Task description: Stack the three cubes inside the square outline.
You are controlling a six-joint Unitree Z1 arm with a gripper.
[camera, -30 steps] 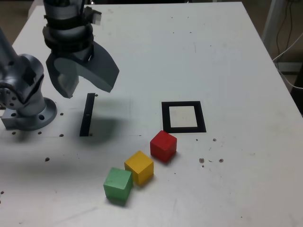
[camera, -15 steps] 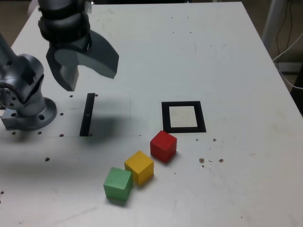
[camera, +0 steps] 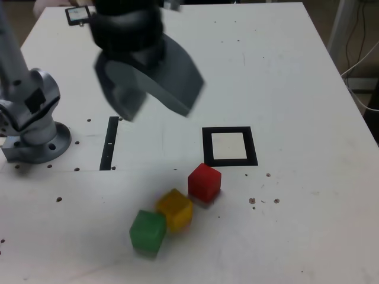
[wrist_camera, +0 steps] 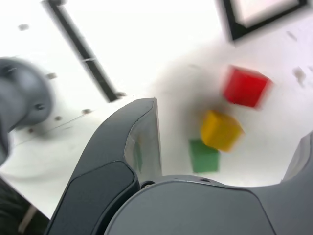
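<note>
Three cubes lie in a diagonal row on the white table [camera: 296,89]: red [camera: 204,182], yellow [camera: 174,209] and green [camera: 147,231]. The red one sits just in front of the square outline [camera: 206,147], a black frame with a cream centre and nothing inside. My gripper [camera: 155,109] hangs open and empty above the table, to the exterior view's left of the outline and behind the cubes. In the blurred wrist view, the red cube [wrist_camera: 245,86], yellow cube [wrist_camera: 221,129] and green cube [wrist_camera: 204,156] show beyond one grey finger [wrist_camera: 142,142], with a corner of the outline [wrist_camera: 234,24].
A narrow black strip [camera: 109,144] lies on the table between the arm's base [camera: 32,124] and the outline; the wrist view shows the strip [wrist_camera: 83,51] too. A small dark device [camera: 77,14] sits at the far left corner. Cables hang off the right edge.
The gripper has swung toward the exterior view's right, from above the black strip to nearer the outline, staying open. The cubes have not moved.
</note>
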